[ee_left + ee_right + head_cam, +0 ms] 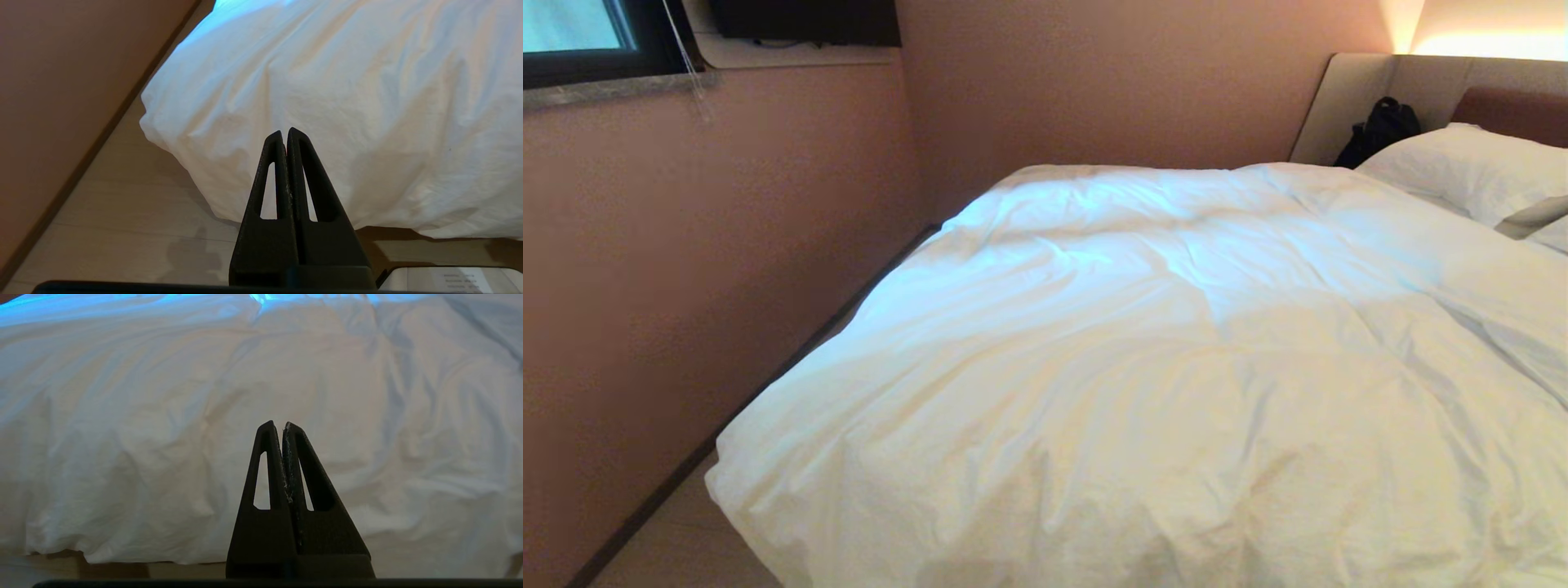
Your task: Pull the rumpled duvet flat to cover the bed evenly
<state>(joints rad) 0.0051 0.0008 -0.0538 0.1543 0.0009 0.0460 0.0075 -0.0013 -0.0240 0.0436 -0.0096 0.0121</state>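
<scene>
The white wrinkled duvet [1143,367] lies spread over the bed, puffy and creased, its near-left corner hanging past the mattress edge. The bed's padded headboard [1372,90] shows at the far right. Neither arm appears in the head view. In the left wrist view my left gripper [284,132] is shut and empty, held short of the duvet's [347,102] near corner above the floor. In the right wrist view my right gripper [278,425] is shut too, empty, facing the duvet's [163,416] near hanging edge.
White pillows [1470,167] rest at the headboard end, with a black bag [1380,126] behind them. A pinkish wall [686,245] runs close along the bed's left side, leaving a narrow strip of pale wood floor [122,212]. A window [580,33] is at the upper left.
</scene>
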